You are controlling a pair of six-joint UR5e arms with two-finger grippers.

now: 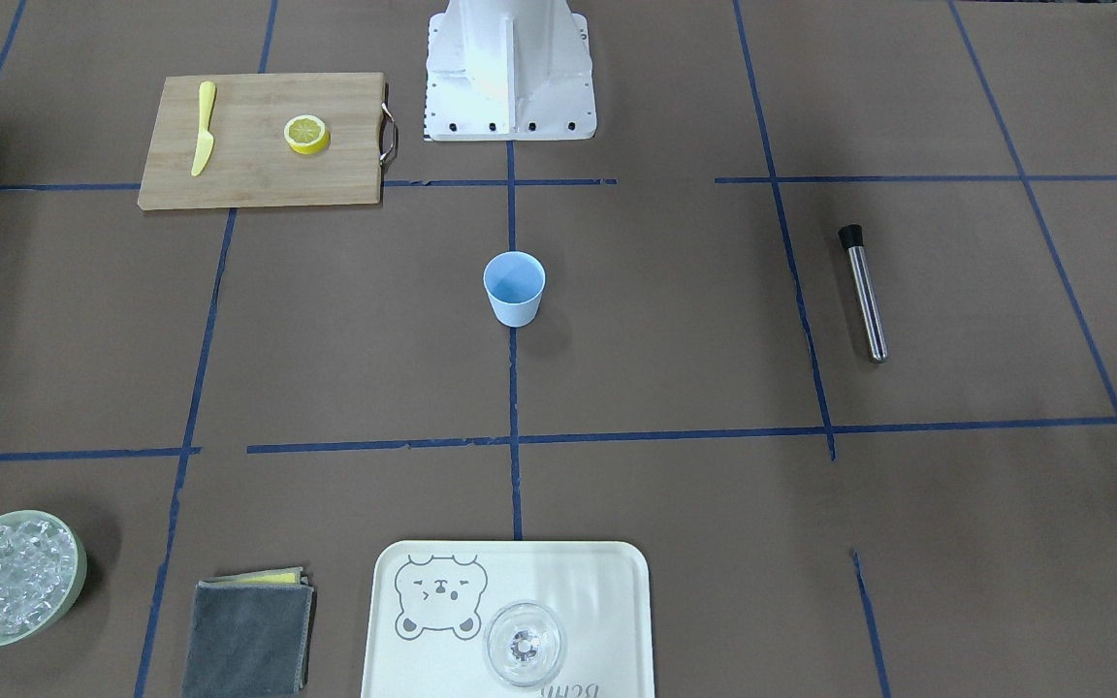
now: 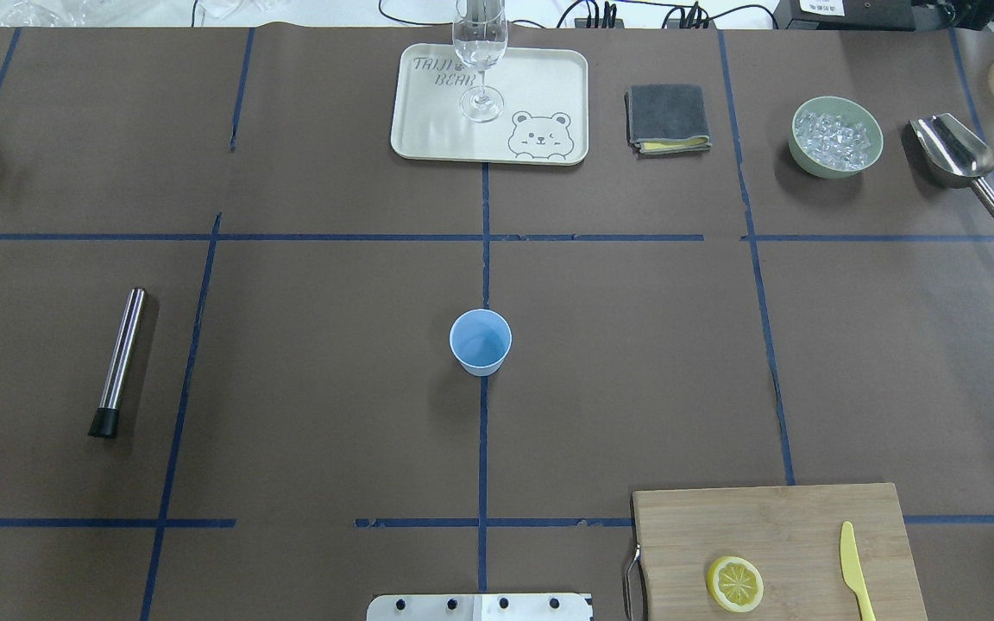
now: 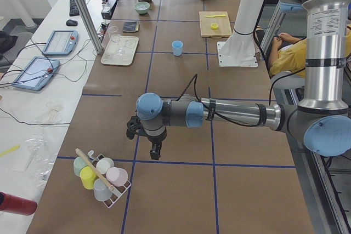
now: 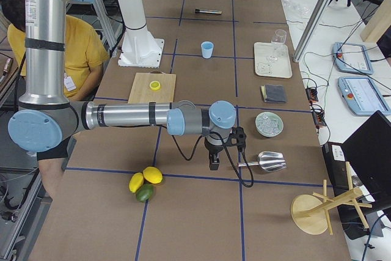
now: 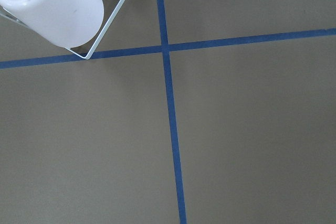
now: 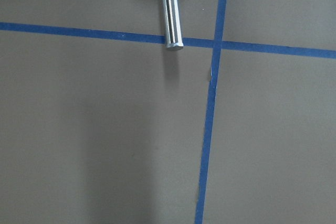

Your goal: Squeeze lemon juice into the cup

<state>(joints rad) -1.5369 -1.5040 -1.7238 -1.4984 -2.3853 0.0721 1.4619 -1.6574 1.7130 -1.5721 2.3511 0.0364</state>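
Note:
A yellow lemon slice (image 2: 734, 583) lies cut face up on a wooden cutting board (image 2: 764, 526), beside a yellow plastic knife (image 2: 855, 573); only one slice shows. The light-blue cup (image 2: 481, 342) stands upright and empty at the table's middle, also in the front view (image 1: 514, 288). Neither gripper shows in the overhead or front views. The left gripper (image 3: 155, 152) hangs over the table's far left end near a cup rack. The right gripper (image 4: 214, 163) hangs over the far right end near a steel scoop. I cannot tell whether either is open or shut.
A cream tray (image 2: 428, 129) holds a stemmed glass (image 2: 480, 52). A grey cloth (image 2: 668, 117), a green bowl of ice (image 2: 836, 138) and a steel scoop (image 2: 959, 159) lie at the back right. A steel rod (image 2: 117, 362) lies left. The cup rack (image 3: 101, 176) and whole citrus fruits (image 4: 145, 183) sit at the table's ends.

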